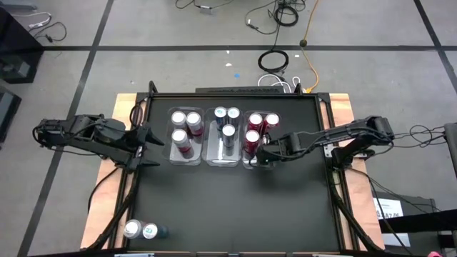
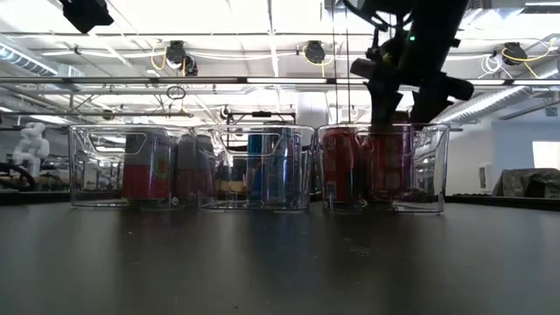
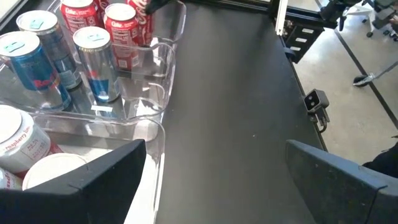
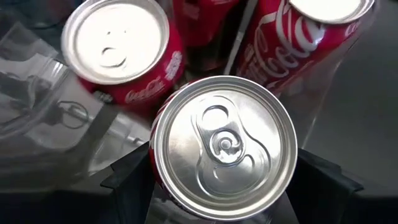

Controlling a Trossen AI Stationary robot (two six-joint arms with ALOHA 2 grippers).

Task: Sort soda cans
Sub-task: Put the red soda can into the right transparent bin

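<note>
**Operator:** Which step is in hand?

**Technician:** Placement. The right gripper [image 1: 263, 153] stands over the near end of the right-hand bin [image 1: 275, 161], with a red can [image 4: 222, 146] between its fingers [image 4: 127, 180]. The wrist view shows one finger on each side of the can body, so the hold appears firm. Whether the can base already rests on the bin floor cannot be told.

**Operator:** And the other arm?

**Technician:** The left gripper [image 1: 146, 146] waits at the table's left side, just beside the left bin [image 1: 168, 146], jaws spread wide and holding nothing.

**Operator:** What does the next move call for?

**Technician:** Judged from the layout: part the fingers and lift straight up. The neighbouring red cans [image 1: 255, 121] stand close, so a sideways retreat risks tipping them. Two cans [image 1: 141, 230] then remain unsorted at the table's near left corner, both of them standing upright.

**Operator:** Describe the sorted stock.

**Technician:** All have silver tops. The left bin holds three pinkish-red cans [image 1: 184, 128], the middle bin [image 1: 211, 146] three silver-blue cans [image 1: 227, 120], and the right bin red cans with white script.
</note>
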